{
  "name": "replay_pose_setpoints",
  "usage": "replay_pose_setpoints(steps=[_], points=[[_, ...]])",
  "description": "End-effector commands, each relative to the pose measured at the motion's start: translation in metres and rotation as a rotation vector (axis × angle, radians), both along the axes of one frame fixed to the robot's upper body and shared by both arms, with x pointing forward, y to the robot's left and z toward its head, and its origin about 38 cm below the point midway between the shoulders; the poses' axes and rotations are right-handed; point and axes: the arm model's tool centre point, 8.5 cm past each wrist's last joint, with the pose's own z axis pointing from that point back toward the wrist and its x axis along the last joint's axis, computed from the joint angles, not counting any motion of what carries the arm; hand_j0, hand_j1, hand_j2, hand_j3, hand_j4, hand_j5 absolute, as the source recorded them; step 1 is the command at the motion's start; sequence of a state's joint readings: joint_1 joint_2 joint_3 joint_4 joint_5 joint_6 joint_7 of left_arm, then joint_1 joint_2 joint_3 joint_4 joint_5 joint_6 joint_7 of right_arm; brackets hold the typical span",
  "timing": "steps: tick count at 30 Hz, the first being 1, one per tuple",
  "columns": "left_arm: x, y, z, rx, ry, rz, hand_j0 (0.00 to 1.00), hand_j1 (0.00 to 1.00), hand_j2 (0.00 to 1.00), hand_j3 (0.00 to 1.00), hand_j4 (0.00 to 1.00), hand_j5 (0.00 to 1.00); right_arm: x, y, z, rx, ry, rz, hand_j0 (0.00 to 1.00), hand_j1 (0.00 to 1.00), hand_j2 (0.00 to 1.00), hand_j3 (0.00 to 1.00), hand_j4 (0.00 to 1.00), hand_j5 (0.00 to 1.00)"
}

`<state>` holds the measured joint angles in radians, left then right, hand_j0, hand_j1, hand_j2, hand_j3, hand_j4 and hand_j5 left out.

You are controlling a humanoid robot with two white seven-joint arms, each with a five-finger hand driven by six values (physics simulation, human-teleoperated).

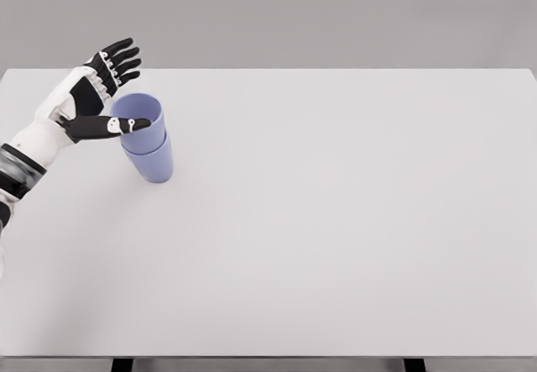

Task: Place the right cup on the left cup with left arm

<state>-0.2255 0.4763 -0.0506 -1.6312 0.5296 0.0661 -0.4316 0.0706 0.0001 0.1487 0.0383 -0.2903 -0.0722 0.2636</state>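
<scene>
Two lavender-blue cups stand nested on the white table (336, 221) at the left: the upper cup (140, 123) sits inside the lower cup (152, 164), a little tilted toward the left. My left hand (117, 86) is just left of and behind the stack, fingers spread wide and pointing up-right. Its thumb (117, 126) lies across the front of the upper cup's rim, touching or nearly touching it. The fingers do not wrap the cup. The right arm is out of view.
The table's far edge runs just behind the hand, and the left edge lies close under my forearm (25, 162). Dark table legs (122, 364) show below the near edge.
</scene>
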Motion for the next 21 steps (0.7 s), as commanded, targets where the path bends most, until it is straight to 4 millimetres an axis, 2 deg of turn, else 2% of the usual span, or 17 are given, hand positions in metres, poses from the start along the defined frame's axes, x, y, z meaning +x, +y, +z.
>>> replay_pose_setpoints(steps=[1, 5, 12, 16, 21], points=[[0.0, 0.001, 0.001, -0.005, -0.001, 0.0, 0.99, 0.99, 0.99, 0.99, 0.99, 0.99, 0.0, 0.0, 0.0, 0.0, -0.001, 0.001, 1.0, 1.0, 1.0, 1.0, 1.0, 1.0], [0.0, 0.0, 0.003, -0.006, -0.007, -0.004, 1.0, 1.0, 1.0, 1.0, 1.0, 1.0, 0.0, 0.0, 0.0, 0.0, 0.0, 0.0, 1.0, 1.0, 1.0, 1.0, 1.0, 1.0], [-0.005, 0.003, 0.017, 0.011, -0.044, -0.008, 1.0, 1.0, 1.0, 1.0, 1.0, 1.0, 0.0, 0.0, 0.0, 0.0, -0.001, 0.001, 1.0, 1.0, 1.0, 1.0, 1.0, 1.0], [-0.01, 0.013, 0.032, 0.053, -0.076, -0.003, 1.0, 1.0, 1.0, 1.0, 1.0, 1.0, 0.0, 0.0, 0.0, 0.0, -0.001, 0.001, 1.0, 1.0, 1.0, 1.0, 1.0, 1.0], [-0.018, 0.034, 0.033, 0.118, -0.06, 0.025, 1.0, 1.0, 1.0, 1.0, 1.0, 1.0, 0.0, 0.0, 0.0, 0.0, -0.001, 0.001, 1.0, 1.0, 1.0, 1.0, 1.0, 1.0]])
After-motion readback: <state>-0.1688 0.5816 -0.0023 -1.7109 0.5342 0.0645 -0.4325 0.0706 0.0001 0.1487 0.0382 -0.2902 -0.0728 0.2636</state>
